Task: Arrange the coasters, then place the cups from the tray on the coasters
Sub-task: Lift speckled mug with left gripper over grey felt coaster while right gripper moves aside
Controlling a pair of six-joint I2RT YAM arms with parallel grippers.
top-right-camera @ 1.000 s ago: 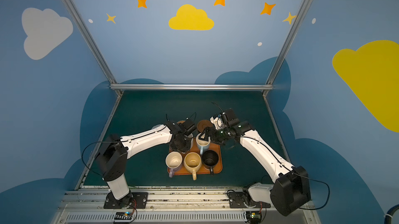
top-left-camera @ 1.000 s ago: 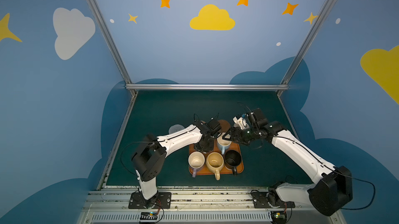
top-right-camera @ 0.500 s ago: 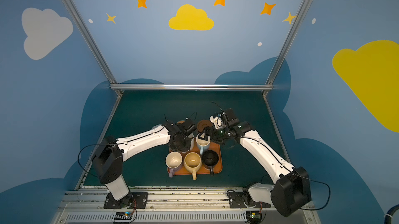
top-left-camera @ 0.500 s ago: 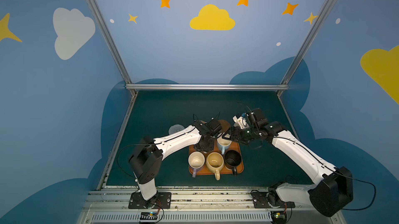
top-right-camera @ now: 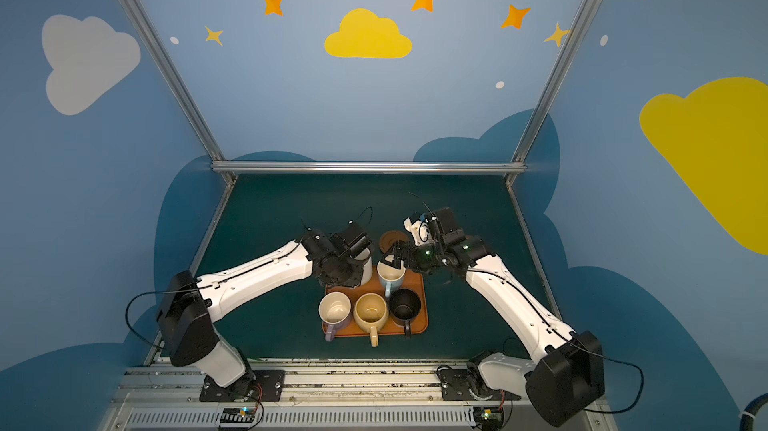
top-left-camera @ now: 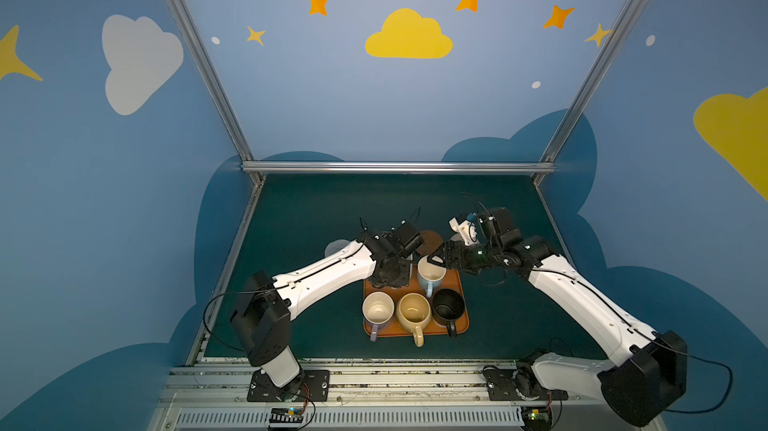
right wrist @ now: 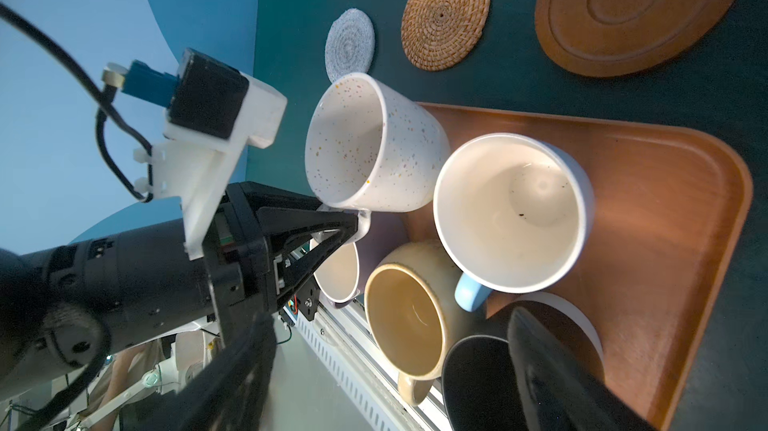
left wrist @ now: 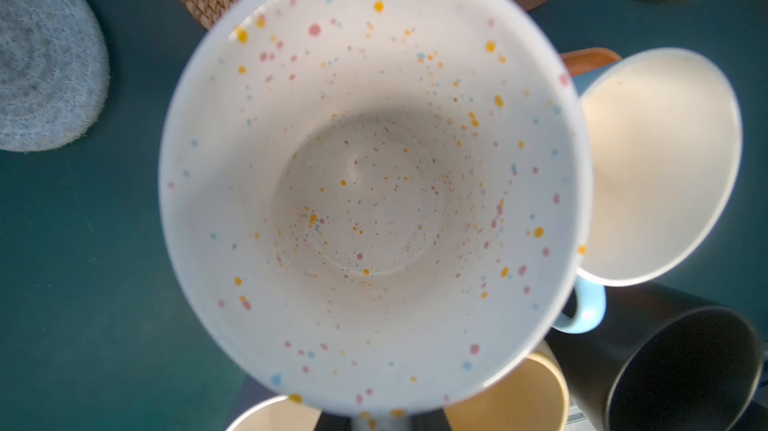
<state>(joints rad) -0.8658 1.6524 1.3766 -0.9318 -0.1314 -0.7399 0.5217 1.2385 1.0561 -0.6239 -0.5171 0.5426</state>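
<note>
left gripper (right wrist: 332, 225): clamped on the speckled white mug's (right wrist: 374, 146) handle — mug lifted off the tray (right wrist: 673, 217), tilted, at its 11 o'clock corner.
right gripper (top-left-camera: 436, 257): jaws spread, empty, over the light blue mug (top-left-camera: 430, 276).
coasters: grey-white woven coaster (right wrist: 350, 44), rattan coaster (right wrist: 445, 13) and wooden ringed coaster (right wrist: 636, 5) lay in a row at the tray's 12 o'clock.
step: looked like first cup transfer — four mugs were left on the tray.
next: carry the speckled mug onto a free coaster, set it upright, centred, then release.
</note>
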